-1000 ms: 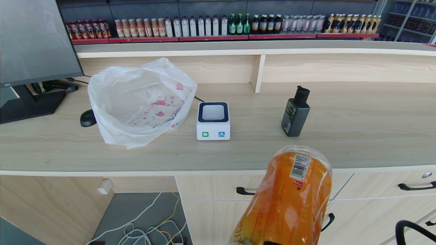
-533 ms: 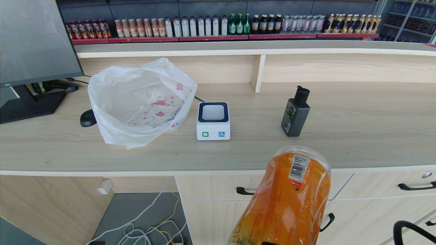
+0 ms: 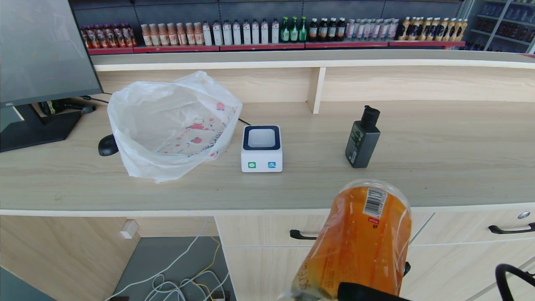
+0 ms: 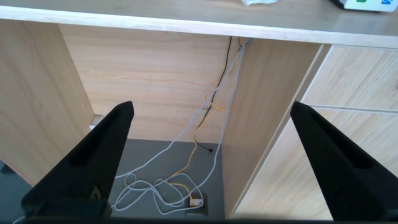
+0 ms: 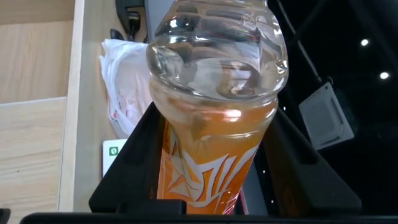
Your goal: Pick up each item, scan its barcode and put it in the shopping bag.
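Gripping orange drink bottle (image 3: 363, 242) w/ R pincer (image 5: 214, 155); L pincer (image 4: 211, 109) wide open.

orange bottle (image 3: 363, 238): near end cut by bottom edge | mouse (image 3: 108, 145): half behind shopping bag (image 3: 167, 125)

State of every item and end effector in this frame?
orange bottle: held tilted, barcode label on its upper side
right end effector: shut on the orange bottle
left end effector: open, empty
shopping bag: open
scanner: window up, uncovered
dark bottle: upright, capped
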Controlling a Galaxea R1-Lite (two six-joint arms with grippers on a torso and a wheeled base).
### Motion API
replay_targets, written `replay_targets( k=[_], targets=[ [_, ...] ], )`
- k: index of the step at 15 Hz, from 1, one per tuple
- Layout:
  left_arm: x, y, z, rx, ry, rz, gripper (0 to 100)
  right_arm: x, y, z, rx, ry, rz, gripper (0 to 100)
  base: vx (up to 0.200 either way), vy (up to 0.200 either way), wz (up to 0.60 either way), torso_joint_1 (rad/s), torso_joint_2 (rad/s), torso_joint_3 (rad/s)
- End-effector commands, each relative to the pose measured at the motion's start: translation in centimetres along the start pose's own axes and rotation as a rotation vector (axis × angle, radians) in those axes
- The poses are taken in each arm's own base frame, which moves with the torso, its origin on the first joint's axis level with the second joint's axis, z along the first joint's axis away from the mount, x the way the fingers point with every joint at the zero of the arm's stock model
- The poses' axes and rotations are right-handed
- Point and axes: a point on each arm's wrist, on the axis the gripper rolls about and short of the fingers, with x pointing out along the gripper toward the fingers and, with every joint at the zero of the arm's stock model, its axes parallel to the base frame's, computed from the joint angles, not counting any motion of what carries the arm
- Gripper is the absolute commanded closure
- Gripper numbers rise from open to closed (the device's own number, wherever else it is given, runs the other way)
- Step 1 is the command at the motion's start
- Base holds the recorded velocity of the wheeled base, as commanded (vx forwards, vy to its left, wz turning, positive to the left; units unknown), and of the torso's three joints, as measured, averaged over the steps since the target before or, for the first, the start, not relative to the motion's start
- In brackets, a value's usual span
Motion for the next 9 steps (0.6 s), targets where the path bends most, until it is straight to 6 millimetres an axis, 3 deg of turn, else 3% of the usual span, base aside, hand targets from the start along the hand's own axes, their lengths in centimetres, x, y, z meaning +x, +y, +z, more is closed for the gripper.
replay_targets(
  k=[1, 9],
  targets=[
    [0.0, 0.0, 0.0, 0.000, 0.000, 0.000, 0, 0.1, -0.3, -0.7, 0.038, 0.033, -0.017, 100, 0.000, 0.000, 0.00, 0.000, 0.00, 0.000],
    [0.0, 0.0, 0.0, 0.000, 0.000, 0.000, 0, 0.2, -1.2, -4.9, 0.494, 0.222, -0.125, 100, 0.000, 0.000, 0.00, 0.000, 0.00, 0.000]
  ],
)
